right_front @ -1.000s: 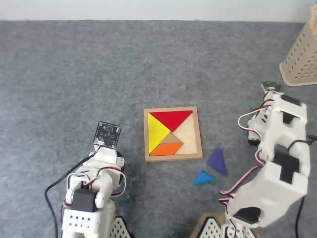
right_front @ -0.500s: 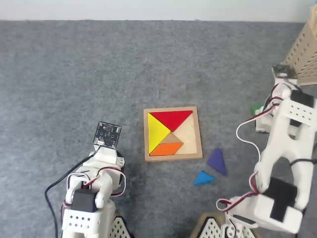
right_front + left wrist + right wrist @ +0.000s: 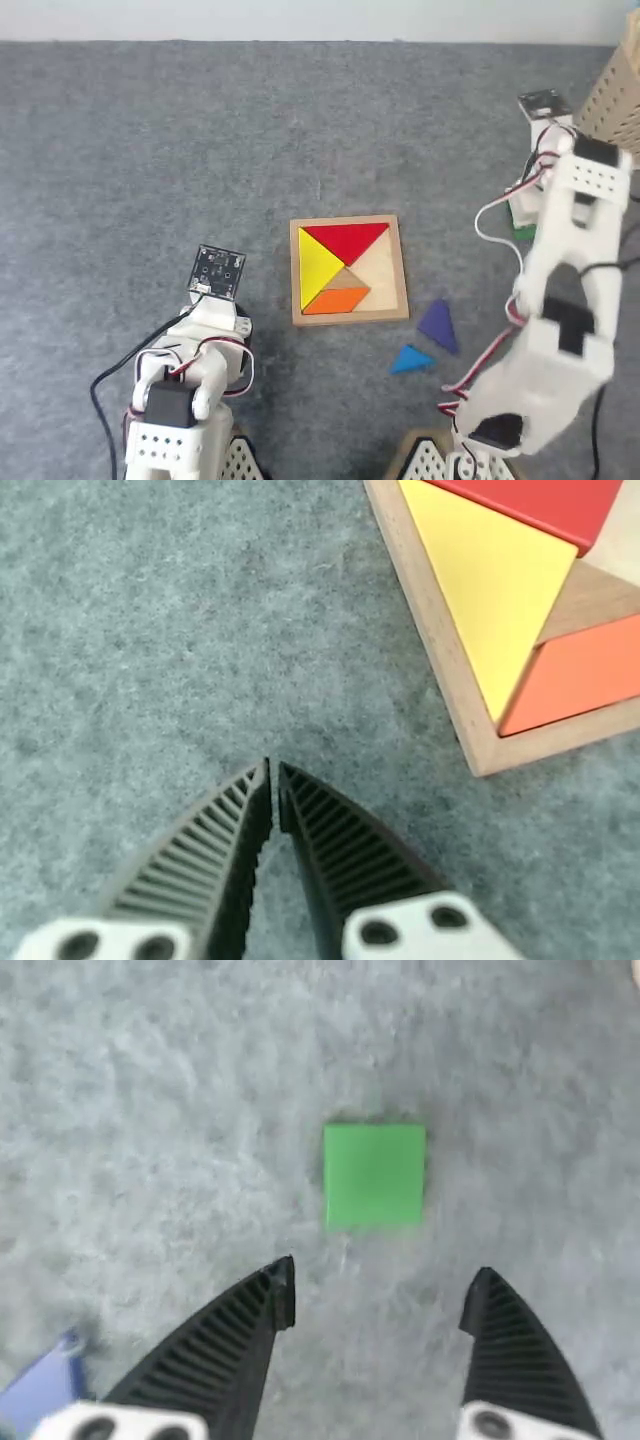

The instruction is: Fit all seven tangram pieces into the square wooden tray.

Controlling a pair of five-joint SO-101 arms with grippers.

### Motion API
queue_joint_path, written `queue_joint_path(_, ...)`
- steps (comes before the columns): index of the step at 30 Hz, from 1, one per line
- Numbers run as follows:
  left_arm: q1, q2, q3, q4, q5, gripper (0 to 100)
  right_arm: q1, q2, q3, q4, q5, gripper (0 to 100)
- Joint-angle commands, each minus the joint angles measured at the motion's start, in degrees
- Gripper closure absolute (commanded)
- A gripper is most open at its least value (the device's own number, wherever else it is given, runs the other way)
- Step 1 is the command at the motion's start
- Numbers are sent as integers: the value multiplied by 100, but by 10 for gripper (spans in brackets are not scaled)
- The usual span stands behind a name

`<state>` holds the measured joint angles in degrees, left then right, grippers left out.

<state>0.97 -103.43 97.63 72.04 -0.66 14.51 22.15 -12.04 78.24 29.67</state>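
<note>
The step in hand looks like the pickup of the small green square piece, which lies flat on the grey felt table cover, well apart from the square wooden tray on the right arm's side. The right gripper hangs over it with its black ribbed fingers spread wide and nothing between them; the square sits just ahead of the fingertips, roughly centred on the gap. In the tray, a large red triangle, a large yellow triangle and an orange parallelogram are already seated, leaving bare wood on the side nearer the right arm. A purple triangle and a smaller blue triangle wait on the felt near the tray's corner; I cannot pick out a seventh piece. The left gripper is pressed together and empty, over the felt just beside the tray's yellow-triangle edge. By my judgement the task is about halfway. The next move calls for bringing the open fingers forward and down so they straddle two opposite edges of the thin square, pressing into the felt to catch them, then closing squarely so it does not twist.
</note>
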Motion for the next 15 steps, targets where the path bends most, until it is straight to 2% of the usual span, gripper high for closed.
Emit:
queue_joint_path(1, 0, -123, -110, 35, 35, 988, -31, 673, -1011, 295, 281, 708)
queue_joint_path(9, 0, -123, -110, 35, 35, 988, -101, 2035, -2365, 505, 281, 706)
queue_joint_path(15, 0, -123, -110, 35, 35, 988, -119, 2536, -2690, 514, 281, 709)
